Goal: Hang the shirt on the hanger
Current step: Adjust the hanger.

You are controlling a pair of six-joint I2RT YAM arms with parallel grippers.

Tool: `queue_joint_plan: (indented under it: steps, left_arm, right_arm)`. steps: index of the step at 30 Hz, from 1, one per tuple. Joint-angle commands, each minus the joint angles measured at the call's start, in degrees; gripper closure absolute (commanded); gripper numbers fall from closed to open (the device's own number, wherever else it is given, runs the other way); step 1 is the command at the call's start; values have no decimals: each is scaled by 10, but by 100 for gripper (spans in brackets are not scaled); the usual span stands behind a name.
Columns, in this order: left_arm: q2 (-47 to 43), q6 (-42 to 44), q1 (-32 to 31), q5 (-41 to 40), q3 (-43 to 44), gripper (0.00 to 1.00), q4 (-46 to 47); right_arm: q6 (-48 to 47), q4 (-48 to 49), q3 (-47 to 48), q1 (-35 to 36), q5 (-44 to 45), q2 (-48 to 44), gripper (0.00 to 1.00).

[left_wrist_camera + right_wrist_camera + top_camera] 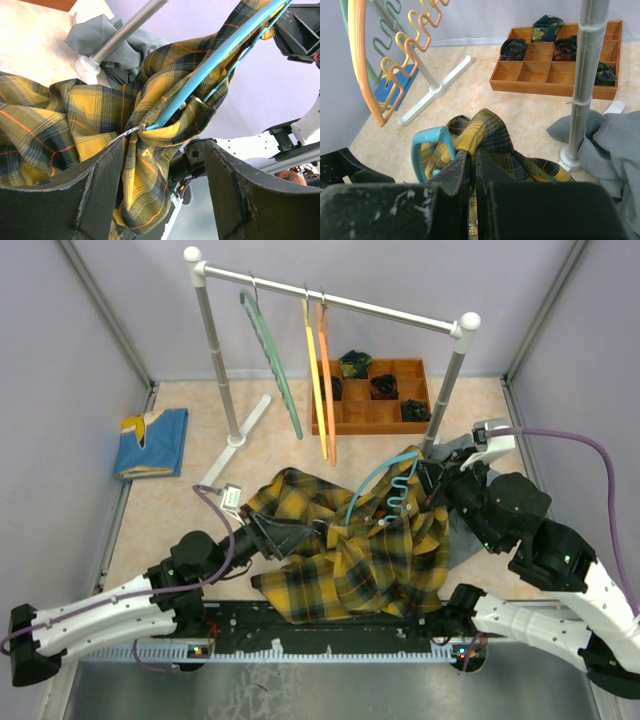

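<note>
Found right gripper (474, 154) clamped narrow on yellow-and-black plaid flannel shirt (370, 560), raised mid-table between arms, probably to keep thin teal plastic hanger (210, 67) threaded inside. Found left gripper (162, 150) splayed wide, cloth draped between, likely poised to regrip.

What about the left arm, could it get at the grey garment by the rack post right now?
Probably not easily. The grey garment lies by the base of the right post, and the bunched shirt, the hanger and the right gripper sit between it and the left gripper.
</note>
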Motion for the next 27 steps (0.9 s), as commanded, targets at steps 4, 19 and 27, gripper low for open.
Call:
queue_joint_plan:
  steps: [4, 19, 27]
  left_arm:
    - [92, -46, -50, -80, 88, 32, 43]
    - [293, -433, -327, -513, 270, 27, -395]
    - [257, -352, -306, -556, 175, 24, -217]
  right_arm:
    - [22, 63, -5, -2, 21, -2, 100]
    - [23, 60, -10, -2, 29, -15, 100]
    - [24, 56, -16, -2, 27, -23, 100]
